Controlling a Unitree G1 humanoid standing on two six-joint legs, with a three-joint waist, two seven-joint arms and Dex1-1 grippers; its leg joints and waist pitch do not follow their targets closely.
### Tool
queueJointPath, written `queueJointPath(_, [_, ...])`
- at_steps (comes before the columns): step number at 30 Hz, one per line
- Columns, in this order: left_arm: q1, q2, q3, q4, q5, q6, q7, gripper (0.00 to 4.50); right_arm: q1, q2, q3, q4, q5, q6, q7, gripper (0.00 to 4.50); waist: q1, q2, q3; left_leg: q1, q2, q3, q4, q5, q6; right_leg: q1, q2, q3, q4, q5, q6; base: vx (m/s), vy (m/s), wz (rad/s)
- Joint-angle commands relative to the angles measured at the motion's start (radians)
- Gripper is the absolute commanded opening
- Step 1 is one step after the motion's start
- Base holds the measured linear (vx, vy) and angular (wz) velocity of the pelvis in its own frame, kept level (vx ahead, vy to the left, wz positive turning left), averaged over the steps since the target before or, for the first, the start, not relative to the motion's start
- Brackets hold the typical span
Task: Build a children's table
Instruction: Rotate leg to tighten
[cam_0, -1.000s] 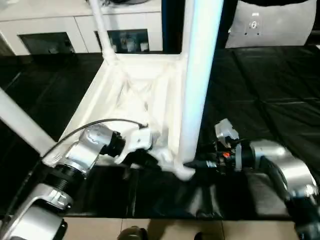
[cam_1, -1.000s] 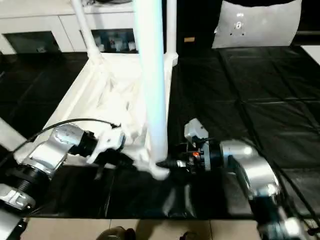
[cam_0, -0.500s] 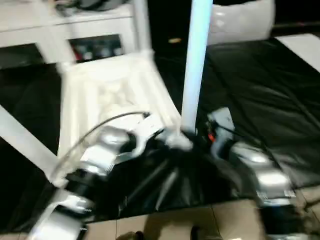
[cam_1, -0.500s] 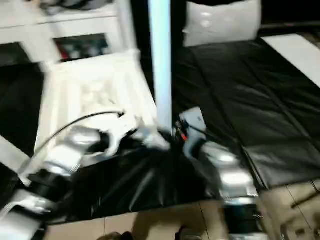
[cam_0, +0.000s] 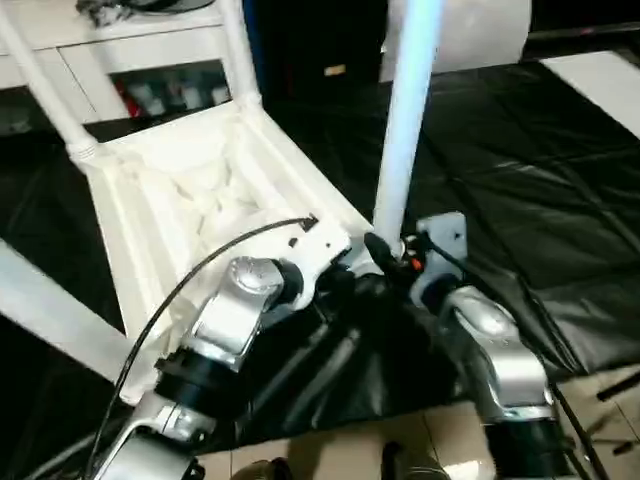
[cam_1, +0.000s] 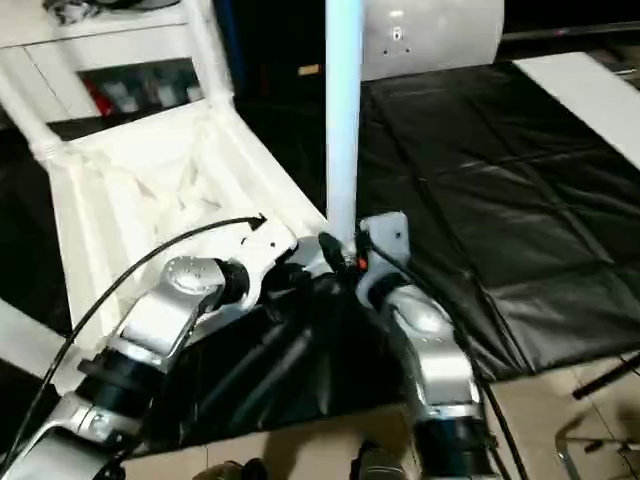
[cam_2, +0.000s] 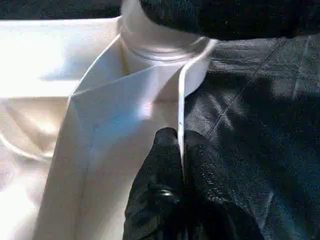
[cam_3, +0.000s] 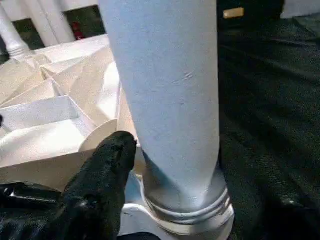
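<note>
The white children's table (cam_0: 190, 200) lies upside down on the black mat, with its legs pointing up. My left gripper (cam_2: 181, 150) is shut on the thin raised rim beside the near corner socket (cam_2: 160, 45). The near leg (cam_0: 405, 130) stands in that socket. My right gripper (cam_3: 200, 175) is open around this leg's base, and one black finger (cam_3: 105, 170) lies close against the leg. Two more legs (cam_0: 45, 85) (cam_0: 238, 50) rise at the far corners. Another leg (cam_0: 50, 310) slants up at the near left.
A white cabinet with glass doors (cam_0: 150, 50) stands behind the table. A grey-white cushion (cam_1: 440, 35) leans at the back right. The black mat (cam_0: 520, 180) stretches to the right, and light floor (cam_0: 610, 400) begins at its near edge.
The whole view has swung and the table now sits turned in the picture. My right forearm reaches from the near side instead of from the right. The left gripper keeps its hold on the rim.
</note>
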Motion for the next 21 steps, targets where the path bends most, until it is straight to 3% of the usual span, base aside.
queueJointPath(1, [0.013,0.024,-0.046,-0.018,-0.039,-0.057,-0.084,0.00,0.000,-0.020,0.033,0.003,0.056,-0.017,0.128,3.23,0.013,-0.022,-0.072,-0.003,0.057,-0.025,-0.068,-0.243,0.105,0.056,-0.067,0.048,-0.049,-0.248,-0.184,0.061,-0.040,0.03])
queueJointPath(2, [0.016,0.036,-0.048,-0.018,-0.040,-0.061,-0.098,0.00,-0.001,-0.031,0.029,0.004,0.058,-0.026,0.143,3.47,0.018,-0.020,-0.075,0.001,0.061,-0.020,-0.063,-0.195,0.133,0.049,-0.063,0.048,-0.042,-0.186,-0.210,0.068,-0.059,0.08])
queueJointPath(3, [0.024,0.059,-0.051,-0.021,-0.046,-0.086,-0.132,0.00,-0.002,-0.056,0.024,0.005,0.070,-0.036,0.182,3.55,0.019,-0.023,-0.075,0.000,0.058,-0.015,-0.057,-0.177,0.149,0.046,-0.061,0.049,-0.041,-0.183,-0.225,0.068,-0.059,0.08])
queueJointPath(5, [0.048,0.125,-0.063,-0.025,-0.058,-0.147,-0.224,0.00,-0.002,-0.137,0.025,0.007,0.094,-0.059,0.302,3.63,0.031,-0.024,-0.084,-0.008,0.054,-0.017,-0.048,-0.115,0.172,0.059,-0.064,0.047,-0.028,-0.136,-0.235,0.056,-0.076,0.03])
queueJointPath(7, [0.050,0.132,-0.065,-0.026,-0.058,-0.155,-0.234,0.00,-0.002,-0.147,0.027,0.009,0.098,-0.063,0.316,3.63,0.040,-0.024,-0.086,-0.012,0.054,-0.014,-0.037,-0.036,0.200,0.054,-0.058,0.047,-0.013,-0.039,-0.252,0.036,-0.077,0.02])
queueJointPath(8, [0.056,0.148,-0.065,-0.023,-0.066,-0.171,-0.266,0.00,-0.003,-0.172,0.035,0.010,0.107,-0.064,0.362,3.63,0.049,-0.024,-0.089,-0.009,0.054,-0.011,-0.031,-0.008,0.213,0.051,-0.058,0.046,-0.010,-0.015,-0.260,0.008,-0.069,0.05])
queueJointPath(9, [0.058,0.173,-0.073,-0.014,-0.076,-0.210,-0.307,0.00,-0.006,-0.202,0.043,0.013,0.122,-0.064,0.419,3.63,0.057,-0.026,-0.085,-0.014,0.052,-0.011,-0.029,-0.019,0.221,0.053,-0.059,0.042,-0.010,-0.037,-0.257,0.008,-0.069,0.05])
queueJointPath(11, [0.055,0.234,-0.091,0.026,-0.094,-0.306,-0.404,0.00,-0.019,-0.278,0.065,0.025,0.163,-0.057,0.573,3.63,0.070,-0.026,-0.083,-0.010,0.056,-0.011,-0.032,-0.053,0.202,0.052,-0.055,0.037,-0.015,-0.129,-0.234,-0.001,-0.029,0.01])
queueJointPath(15, [0.035,0.264,-0.086,0.078,-0.134,-0.388,-0.506,0.00,-0.053,-0.349,0.100,0.057,0.182,-0.054,0.720,3.63,0.085,-0.023,-0.075,0.003,0.068,-0.010,-0.041,-0.142,0.149,0.042,-0.048,0.035,-0.023,-0.261,-0.211,0.000,0.000,0.00])
queueJointPath(19, [0.009,0.274,-0.087,0.119,-0.148,-0.428,-0.573,0.00,-0.094,-0.386,0.130,0.101,0.179,-0.057,0.820,3.63,0.089,-0.023,-0.075,0.010,0.075,-0.012,-0.046,-0.188,0.111,0.038,-0.051,0.041,-0.021,-0.273,-0.219,0.000,0.000,0.00])
queueJointPath(21, [-0.002,0.279,-0.093,0.137,-0.148,-0.449,-0.595,0.00,-0.112,-0.398,0.143,0.121,0.182,-0.054,0.857,3.29,0.090,-0.024,-0.077,0.006,0.073,-0.013,-0.046,-0.195,0.106,0.042,-0.053,0.041,-0.017,-0.257,-0.228,0.000,0.000,0.00])
